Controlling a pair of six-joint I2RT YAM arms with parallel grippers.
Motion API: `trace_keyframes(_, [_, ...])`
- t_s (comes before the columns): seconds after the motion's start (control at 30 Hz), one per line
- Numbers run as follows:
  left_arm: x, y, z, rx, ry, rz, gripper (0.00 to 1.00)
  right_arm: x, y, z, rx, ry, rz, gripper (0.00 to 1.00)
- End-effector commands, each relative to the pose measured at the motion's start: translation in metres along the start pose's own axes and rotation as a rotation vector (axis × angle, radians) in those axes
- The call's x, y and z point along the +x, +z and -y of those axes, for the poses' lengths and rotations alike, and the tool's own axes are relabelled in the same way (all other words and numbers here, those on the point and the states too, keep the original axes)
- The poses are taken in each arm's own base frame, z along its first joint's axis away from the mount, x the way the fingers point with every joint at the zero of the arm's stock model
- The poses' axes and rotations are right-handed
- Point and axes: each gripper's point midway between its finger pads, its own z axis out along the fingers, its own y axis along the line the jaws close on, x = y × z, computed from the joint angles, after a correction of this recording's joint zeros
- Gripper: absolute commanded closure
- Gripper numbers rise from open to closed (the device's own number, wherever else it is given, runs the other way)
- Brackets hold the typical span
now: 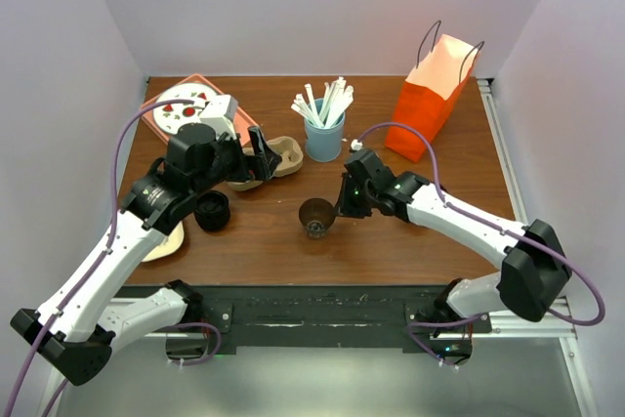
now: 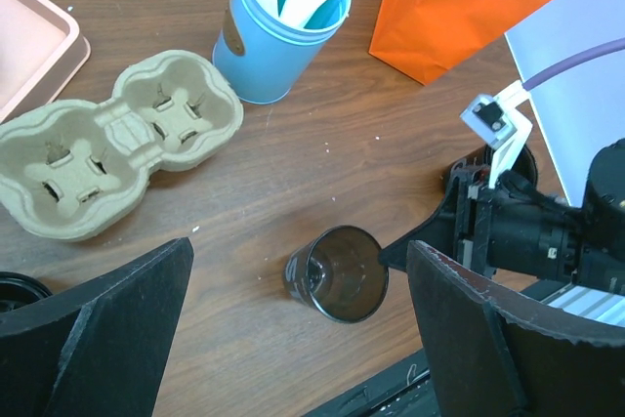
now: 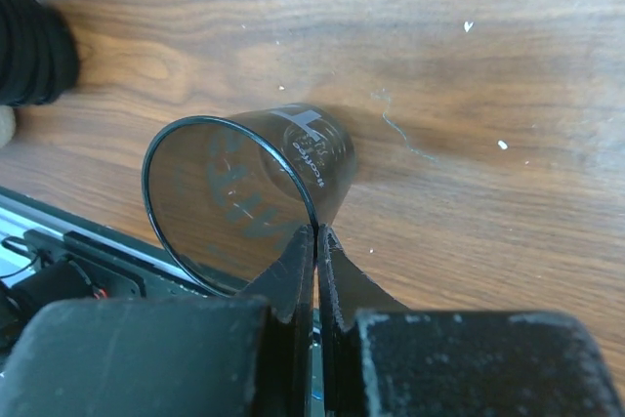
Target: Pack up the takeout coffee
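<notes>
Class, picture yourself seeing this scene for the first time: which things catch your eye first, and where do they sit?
The orange paper bag at the far right of the table stands out most. Near the middle of the front edge, the right end effector pinches the rim of a dark cup. Behind it stands a blue cup stuffed with white sticks.

Right gripper (image 3: 316, 234) pinches the rim of a dark translucent cup (image 3: 239, 192) on the wooden table (image 3: 488, 75); black ribbed object (image 3: 29, 46) upper left.
</notes>
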Motion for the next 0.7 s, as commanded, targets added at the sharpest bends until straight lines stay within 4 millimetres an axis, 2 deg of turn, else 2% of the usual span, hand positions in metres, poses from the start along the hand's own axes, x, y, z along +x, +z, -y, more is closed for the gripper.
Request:
trace_keyframes(0.0, [0.0,0.002,-0.005,-0.032,-0.004,0.013,0.04,0.0,0.01,0.004,0.026,0.022,0.032,1.0])
trace_keyframes(0.1, [0.004,0.003,-0.014,-0.082,-0.015,-0.004,0.05,-0.001,0.014,0.007,0.044,0.005,0.031,0.98])
trace_keyframes(0.13, [0.004,0.001,-0.023,-0.137,-0.035,-0.001,0.05,0.001,0.014,0.009,0.058,0.003,0.023,0.96])
trace_keyframes(0.27, [0.012,-0.004,-0.057,-0.345,-0.103,-0.017,0.05,-0.004,0.004,0.01,0.083,0.001,0.026,0.75])
trace_keyframes(0.5, [0.017,-0.018,-0.096,-0.551,-0.2,-0.032,0.08,-0.03,-0.045,-0.011,0.082,-0.07,0.038,0.63])
trace_keyframes(0.57, [0.018,-0.024,-0.119,-0.611,-0.276,-0.025,0.11,-0.035,-0.056,-0.018,0.065,-0.08,0.042,0.63])
trace_keyframes(0.6, [0.024,-0.031,-0.138,-0.662,-0.334,-0.025,0.12,-0.033,-0.059,-0.018,0.067,-0.086,0.031,0.62])
trace_keyframes(0.67, [0.031,-0.037,-0.153,-0.709,-0.377,-0.026,0.17,-0.037,-0.065,-0.024,0.042,-0.096,0.038,0.62])
